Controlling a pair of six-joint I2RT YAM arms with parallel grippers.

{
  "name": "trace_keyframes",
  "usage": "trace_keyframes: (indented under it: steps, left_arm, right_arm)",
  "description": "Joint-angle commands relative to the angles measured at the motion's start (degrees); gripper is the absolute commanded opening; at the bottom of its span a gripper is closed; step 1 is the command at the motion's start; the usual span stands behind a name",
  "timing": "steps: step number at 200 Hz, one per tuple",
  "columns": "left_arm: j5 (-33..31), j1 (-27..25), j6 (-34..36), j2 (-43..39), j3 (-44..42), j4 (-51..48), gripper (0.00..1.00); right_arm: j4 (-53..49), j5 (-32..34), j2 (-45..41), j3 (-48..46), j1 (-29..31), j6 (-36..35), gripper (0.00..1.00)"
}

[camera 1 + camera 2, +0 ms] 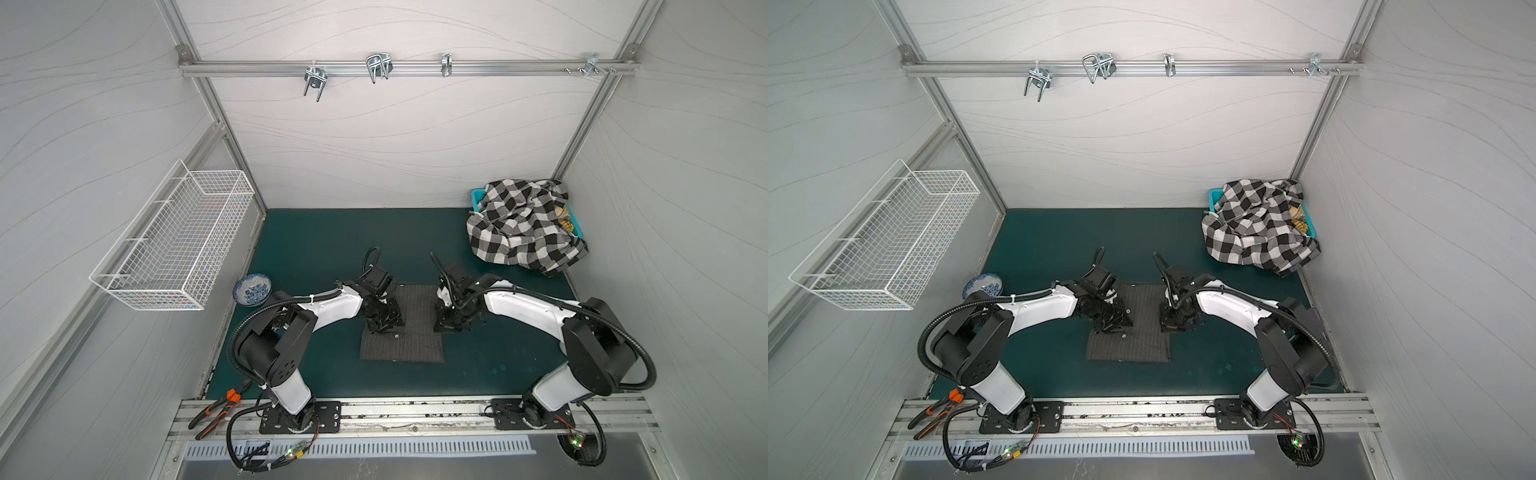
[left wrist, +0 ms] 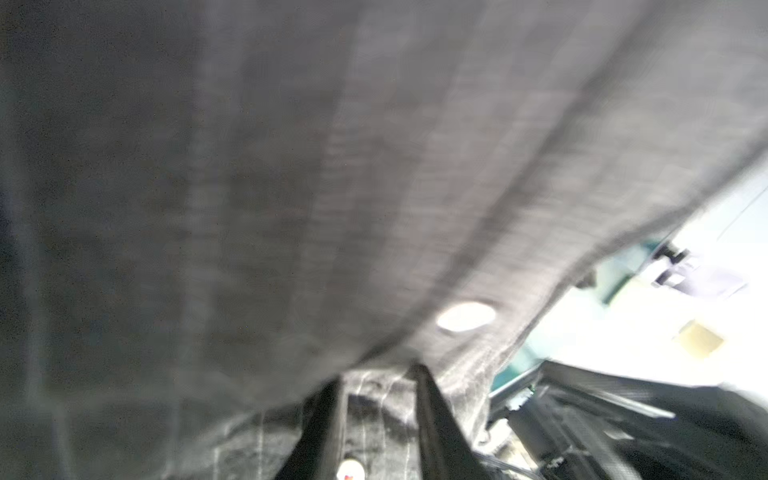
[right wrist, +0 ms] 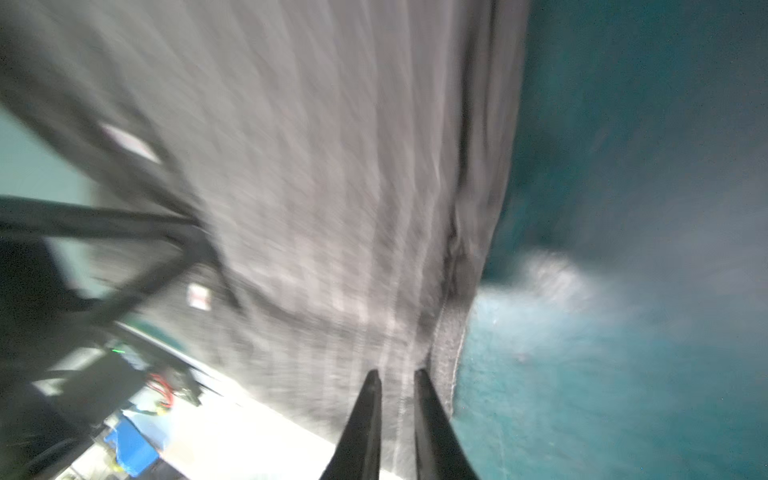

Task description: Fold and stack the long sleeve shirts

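Pinstriped shirt (image 3: 311, 187) behind 2 fingers (image 3: 363, 419)

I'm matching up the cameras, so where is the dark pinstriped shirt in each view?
Top view: pinstriped shirt folded flat, just below picture centre.
Top view: the same spot.
Left wrist: fills most of the picture.
Right wrist: fills the middle.
Shared landmark: green table mat.

Top views are lit evenly and softly from overhead; only faint shadows are cast on the green mat (image 1: 316, 249), and the side walls (image 1: 83, 104) are stretched toward the edges by the wide lens. Wrist views are badly smeared by motion blur: the pinstriped shirt (image 2: 291, 187) is rendered mushy and dim, and backgrounds get blown out white.
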Motion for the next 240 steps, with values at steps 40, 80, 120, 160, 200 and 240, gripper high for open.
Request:
trace_keyframes:
  steps: [40,80,120,160,200,240]
  left_arm:
    - [-2.6,6.2,6.4,11.6,19.6,-8.7,0.19]
    - [-1.7,7.9,7.1,20.1,21.7,-7.0,0.14]
    - [-2.2,9.2,7.2,22.9,21.7,-6.5,0.13]
    - [-1.4,9.4,8.0,13.6,20.2,-8.1,0.28]
    - [-4.6,12.2,10.0,4.8,15.3,-10.8,0.27]
    - [-3.5,14.8,10.7,7.9,11.6,-8.7,0.18]
  right_arm:
    - [-5.3,-4.8,10.4,15.8,-8.7,-7.2,0.16]
    - [-3.5,-5.7,21.3,22.0,-9.8,-7.9,0.15]
    - [-2.6,-5.0,28.8,24.4,-10.4,-7.7,0.13]
    - [-6.9,-1.9,21.2,24.5,-8.3,-8.5,0.15]
    - [-9.4,2.0,6.0,15.8,-3.1,-4.7,0.24]
    - [-6.0,3.6,-2.7,4.7,4.1,2.1,0.23]
